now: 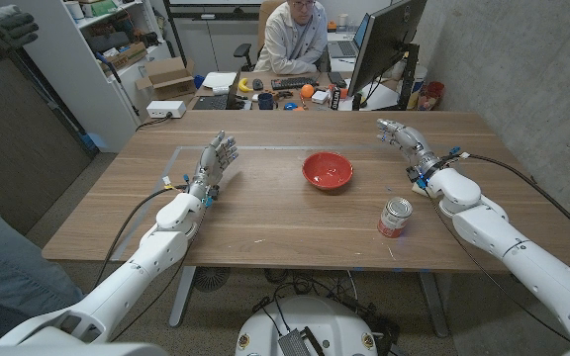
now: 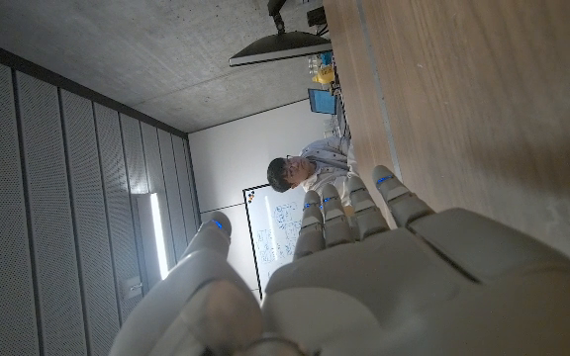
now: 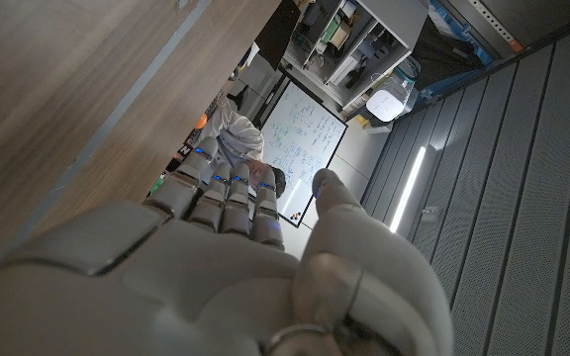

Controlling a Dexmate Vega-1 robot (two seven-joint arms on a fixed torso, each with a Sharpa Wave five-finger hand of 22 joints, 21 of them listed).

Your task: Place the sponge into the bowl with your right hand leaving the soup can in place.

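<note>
Wooden table point(image 1: 265, 213) — red bowl point(image 1: 327, 169), soup can point(image 1: 396, 217); both hands' fingers extended, empty.

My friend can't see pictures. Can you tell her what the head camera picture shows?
A red bowl sits mid-table with a soup can standing nearer the robot's right hand. Both hands, left hand too, are open, holding nothing. A person sits at a desk behind.

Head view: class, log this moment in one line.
left hand open | right hand open | bowl empty | soup can upright
</note>
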